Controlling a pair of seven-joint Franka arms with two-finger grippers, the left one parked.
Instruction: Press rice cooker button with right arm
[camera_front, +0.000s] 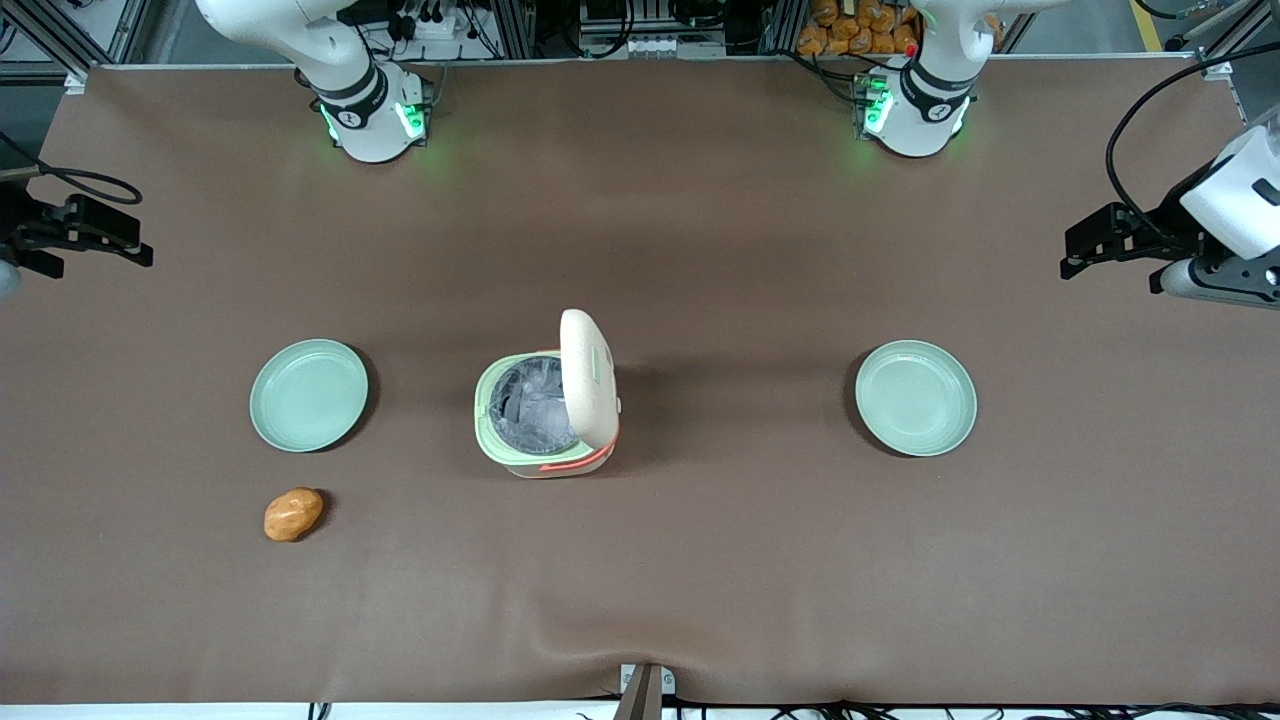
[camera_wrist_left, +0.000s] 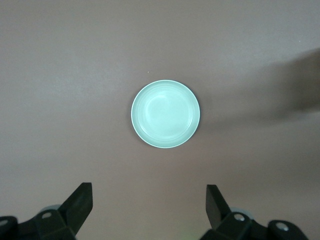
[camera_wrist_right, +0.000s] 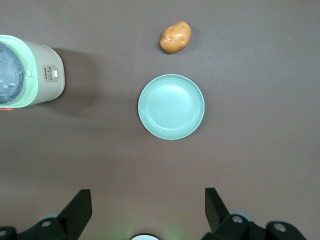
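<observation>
Cream rice cooker is sitting mid-desk, lid standing open. Right tool is hovering released, well apart, above green plate beside potato.

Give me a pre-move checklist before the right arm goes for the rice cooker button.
1. Gripper open, high over the plate: ok.
2. Rice cooker upright at mid-table: ok.
3. Lid standing open, pot uncovered: ok to see, cannot tell if the press needs it shut.
4. Button panel on the side wall, facing the working arm's end: ok.
5. Potato nearer the front camera than the plate, off the straight path: ok.
6. Gripper contact with cooker: not yet.
</observation>
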